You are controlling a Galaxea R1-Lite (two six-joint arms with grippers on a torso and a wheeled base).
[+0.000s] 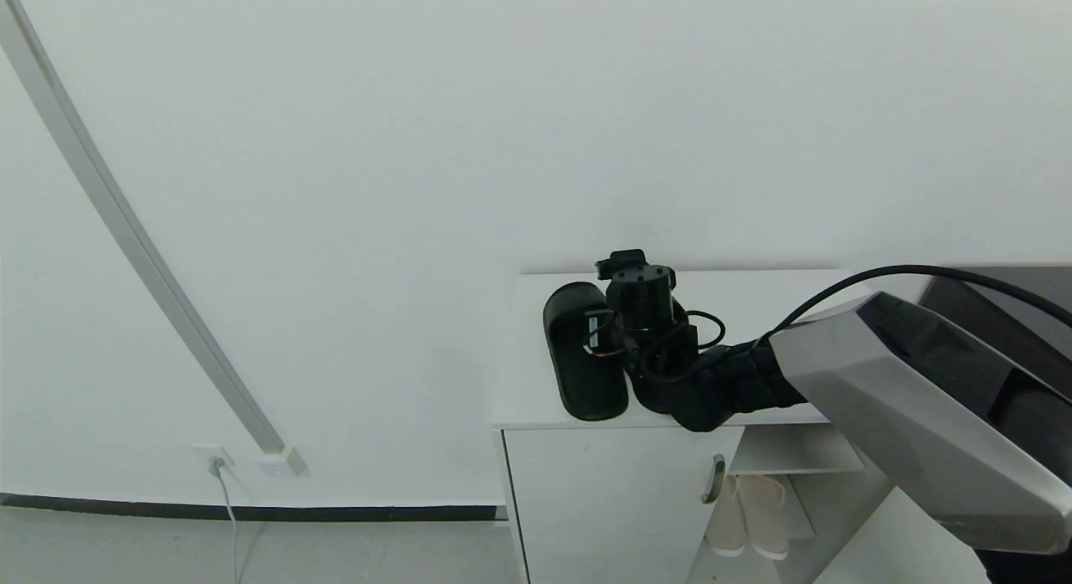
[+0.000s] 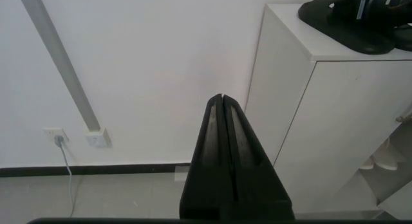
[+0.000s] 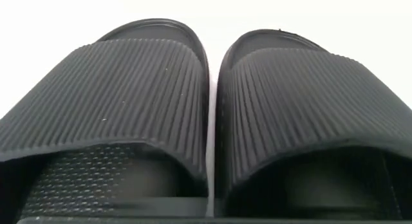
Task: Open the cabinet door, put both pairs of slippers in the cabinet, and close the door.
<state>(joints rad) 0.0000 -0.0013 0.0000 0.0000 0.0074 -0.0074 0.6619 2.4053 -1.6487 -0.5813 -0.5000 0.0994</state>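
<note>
white wall point(image 1: 419, 148) fills the background, with a pale strip point(image 1: 126, 224) slanting down it to a socket point(image 1: 219, 460) near the floor. against the wall stands a white cabinet point(image 1: 603, 500). its left door is closed, with a handle point(image 1: 714, 479) at the door's right edge, and the right compartment is open. the black slippers point(image 1: 582, 358) lie side by side on the cabinet top, near its left edge, reaching to the front edge. the right gripper point(image 1: 636, 316) sits over the pair, just beside the exposed slipper; whether it is spread or closed i cannot tell. the white slippers point(image 1: 745, 517) stand together inside the open compartment, below a shelf point(image 1: 796, 454). the left gripper point(image 2: 223, 140) hangs well apart from the cabinet's left side, its claw pressed together on nothing.
</note>
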